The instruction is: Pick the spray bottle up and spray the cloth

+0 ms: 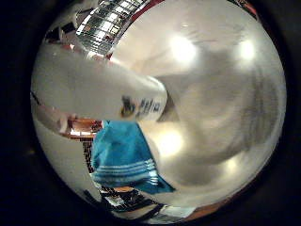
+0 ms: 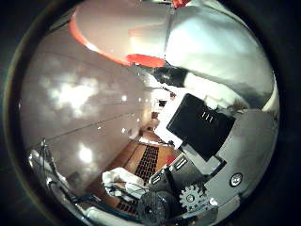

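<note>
In the little finger side palm view the white spray bottle [image 1: 94, 89] lies close across the palm, its printed label end over the table. The blue cloth [image 1: 124, 158] with pale stripes lies on the glossy white table [image 1: 221, 104] just past the bottle. In the thumb side palm view the bottle's white spray head with a red-orange part [image 2: 113, 42] sits close to the palm. My hand [image 2: 212, 132] shows as white and black parts with gears, and its fingers [image 2: 221, 52] curl round the bottle by the spray head.
The glossy white table also shows in the thumb side palm view [image 2: 75, 104]. Beyond the table edge are a wooden floor and a grid-like rack [image 1: 103, 24].
</note>
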Available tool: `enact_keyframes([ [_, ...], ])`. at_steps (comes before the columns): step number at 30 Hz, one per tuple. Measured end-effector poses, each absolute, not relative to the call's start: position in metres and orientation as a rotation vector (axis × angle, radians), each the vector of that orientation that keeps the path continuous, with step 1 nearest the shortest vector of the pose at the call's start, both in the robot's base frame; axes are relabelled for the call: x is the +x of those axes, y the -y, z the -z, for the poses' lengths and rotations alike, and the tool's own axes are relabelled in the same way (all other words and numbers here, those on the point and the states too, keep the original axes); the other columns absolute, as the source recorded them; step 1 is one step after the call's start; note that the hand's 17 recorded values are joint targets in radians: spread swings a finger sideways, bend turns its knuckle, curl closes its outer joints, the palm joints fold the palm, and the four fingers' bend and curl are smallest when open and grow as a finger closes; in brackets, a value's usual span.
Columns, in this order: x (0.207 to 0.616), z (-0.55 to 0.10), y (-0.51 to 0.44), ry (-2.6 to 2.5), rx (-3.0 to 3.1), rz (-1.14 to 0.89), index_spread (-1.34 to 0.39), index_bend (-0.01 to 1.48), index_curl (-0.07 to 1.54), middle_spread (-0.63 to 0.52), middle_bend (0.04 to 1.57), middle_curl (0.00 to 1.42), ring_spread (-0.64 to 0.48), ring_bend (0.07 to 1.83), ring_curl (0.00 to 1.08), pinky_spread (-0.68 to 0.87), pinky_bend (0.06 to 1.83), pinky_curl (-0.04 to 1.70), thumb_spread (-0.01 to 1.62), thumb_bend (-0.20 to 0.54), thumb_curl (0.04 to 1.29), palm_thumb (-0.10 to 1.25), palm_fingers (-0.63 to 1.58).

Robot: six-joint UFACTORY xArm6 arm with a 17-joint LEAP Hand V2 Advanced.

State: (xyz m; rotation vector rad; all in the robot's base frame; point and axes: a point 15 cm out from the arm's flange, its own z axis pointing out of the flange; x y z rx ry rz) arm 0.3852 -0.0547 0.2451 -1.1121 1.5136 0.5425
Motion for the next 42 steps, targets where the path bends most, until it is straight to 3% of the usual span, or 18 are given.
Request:
enact_keyframes([
  [8, 0.422, -0.269, 0.019, -1.491, -1.083, -0.525, -0.24, 1.10, 0.82, -0.12, 1.33, 0.75, -0.20, 1.37, 0.67, -0.22, 1.26, 0.81, 1.02, -0.011, 0.52, 1.06, 1.14],
  [22, 0.446, -0.400, 0.018, -1.482, -1.403, -0.368, -0.19, 1.19, 0.80, -0.11, 1.40, 0.72, -0.21, 1.38, 0.72, -0.18, 1.18, 1.09, 1.00, -0.012, 0.62, 1.08, 1.12],
  [33, 0.403, -0.484, -0.011, -1.550, -1.954, -0.266, -0.19, 1.22, 0.77, -0.11, 1.41, 0.70, -0.21, 1.38, 0.75, -0.17, 1.10, 1.26, 0.98, -0.014, 0.67, 1.08, 1.12],
  [42, 0.364, -0.478, -0.041, -1.564, -2.453, -0.153, -0.18, 1.22, 0.76, -0.11, 1.41, 0.69, -0.21, 1.36, 0.76, -0.17, 1.07, 1.33, 0.97, -0.015, 0.69, 1.07, 1.13],
])
